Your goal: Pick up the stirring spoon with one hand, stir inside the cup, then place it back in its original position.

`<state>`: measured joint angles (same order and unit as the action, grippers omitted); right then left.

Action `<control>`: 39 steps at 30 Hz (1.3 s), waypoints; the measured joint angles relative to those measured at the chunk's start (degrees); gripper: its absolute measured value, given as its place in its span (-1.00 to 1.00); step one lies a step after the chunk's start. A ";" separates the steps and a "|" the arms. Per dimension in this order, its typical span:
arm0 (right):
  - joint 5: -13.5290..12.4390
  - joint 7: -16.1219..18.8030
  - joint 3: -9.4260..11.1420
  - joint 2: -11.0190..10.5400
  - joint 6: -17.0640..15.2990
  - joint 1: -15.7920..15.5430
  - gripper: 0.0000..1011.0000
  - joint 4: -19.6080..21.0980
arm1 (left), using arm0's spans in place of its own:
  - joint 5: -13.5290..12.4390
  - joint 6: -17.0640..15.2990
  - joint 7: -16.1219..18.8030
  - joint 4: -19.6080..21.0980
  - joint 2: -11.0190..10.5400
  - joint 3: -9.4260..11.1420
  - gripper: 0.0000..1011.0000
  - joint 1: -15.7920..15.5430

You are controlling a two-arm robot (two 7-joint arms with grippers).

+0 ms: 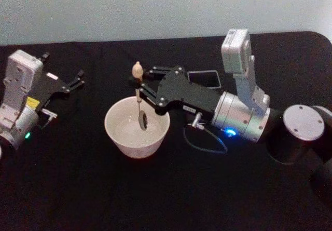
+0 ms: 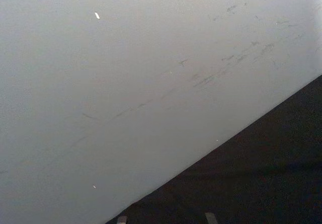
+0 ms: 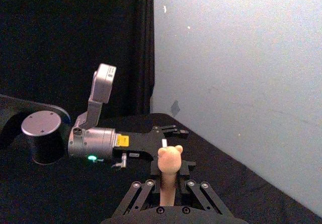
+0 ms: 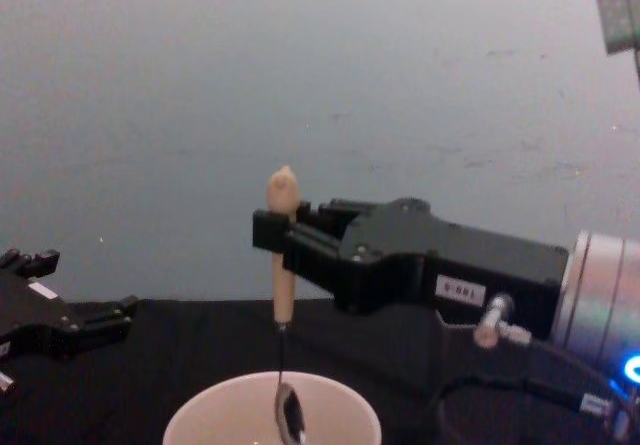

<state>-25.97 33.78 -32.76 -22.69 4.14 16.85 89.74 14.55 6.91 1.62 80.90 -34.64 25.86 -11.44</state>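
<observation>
- Over the middle of the black cloth-covered table (image 1: 78,189), the right gripper (image 1: 138,87), black with a small white label on a silver-grey arm, reaches in from the right. It is clenched on the one stirring spoon (image 1: 138,100).
- That spoon is a slim stick with a pale beige handle, a knobbed figurine top and a thin metal shaft. It stands nearly upright.
- In the chest view the fingers (image 4: 266,233) pinch the handle (image 4: 283,265) just below its knob, with the bare shaft hanging beneath.
- The right wrist view looks down the gripper (image 3: 168,190) at the figurine top (image 3: 169,158) rising between the two fingers.
- One wide, round, pale cream-pink cup (image 1: 136,145) sits directly below the gripper. The spoon's small metal bowl is down inside it, below the rim (image 4: 200,405) and toward the cup's right side. Whether it touches the bottom cannot be told.
- One dark grey square holder box (image 1: 203,71) lies behind the right gripper, apart from the cup.
- At the table's left, well apart from the cup, the second gripper, the left one (image 1: 79,80), lies parked with its fingers spread and nothing between them.
</observation>
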 joint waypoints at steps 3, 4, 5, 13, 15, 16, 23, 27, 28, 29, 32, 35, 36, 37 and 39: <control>-0.01 0.42 -0.37 0.26 0.38 -0.18 -0.58 -0.69 | 0.00 0.00 0.00 0.00 0.00 0.00 0.98 0.00; -0.01 0.58 -0.58 0.42 0.62 -0.24 -0.58 -1.07 | 0.00 0.00 0.00 0.00 0.00 0.00 0.98 0.00; 0.00 0.65 -0.69 0.51 0.75 -0.29 -0.58 -1.27 | 0.00 0.00 0.00 0.00 0.00 0.00 0.98 0.00; 0.88 0.85 -1.60 1.71 1.89 -0.19 -0.58 -3.93 | 0.00 0.00 0.00 0.00 0.00 0.00 0.98 0.00; 1.11 0.93 -1.76 2.04 2.11 -0.04 -0.58 -4.68 | 0.00 0.00 0.00 0.00 0.00 0.00 0.98 0.00; 1.11 0.93 -1.76 2.04 2.11 -0.04 -0.58 -4.68 | 0.00 0.00 0.00 0.00 0.00 0.00 0.98 0.00; 2.05 1.00 -2.08 2.92 2.57 0.41 -0.58 -6.69 | 0.00 0.00 0.00 0.00 0.00 0.00 0.98 0.00; 2.51 0.87 -2.10 3.26 2.65 0.53 -0.58 -7.39 | 0.00 0.00 0.00 0.00 0.00 0.00 0.98 0.00; 2.66 0.72 -2.06 3.40 2.72 0.57 -0.58 -7.65 | 0.00 0.00 0.00 0.00 0.00 0.00 0.98 0.00; 2.72 0.62 -2.02 3.47 2.76 0.58 -0.58 -7.78 | 0.00 0.00 0.00 0.00 0.00 0.00 0.98 0.00; 2.98 0.33 -1.86 3.72 2.87 0.67 -0.58 -8.15 | 0.00 0.00 0.00 0.00 0.00 0.00 0.98 0.00; 3.30 -0.02 -1.55 4.06 2.98 0.84 -0.58 -8.60 | 0.00 0.00 0.00 0.00 0.00 0.00 0.98 0.00; 3.34 -0.07 -1.48 4.13 3.00 0.88 -0.58 -8.68 | 0.00 0.00 0.00 0.00 0.00 0.00 0.98 0.00; 3.38 -0.13 -1.41 4.20 3.03 0.91 -0.58 -8.77 | 0.00 0.00 0.00 0.00 0.00 0.00 0.98 0.00; 3.58 -0.39 -1.22 4.42 3.06 0.97 -0.58 -9.01 | 0.00 0.00 0.00 0.00 0.00 0.00 0.98 0.00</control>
<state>-22.39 33.39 -33.98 -18.27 7.20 17.82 80.73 14.55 6.91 1.62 80.90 -34.65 25.86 -11.43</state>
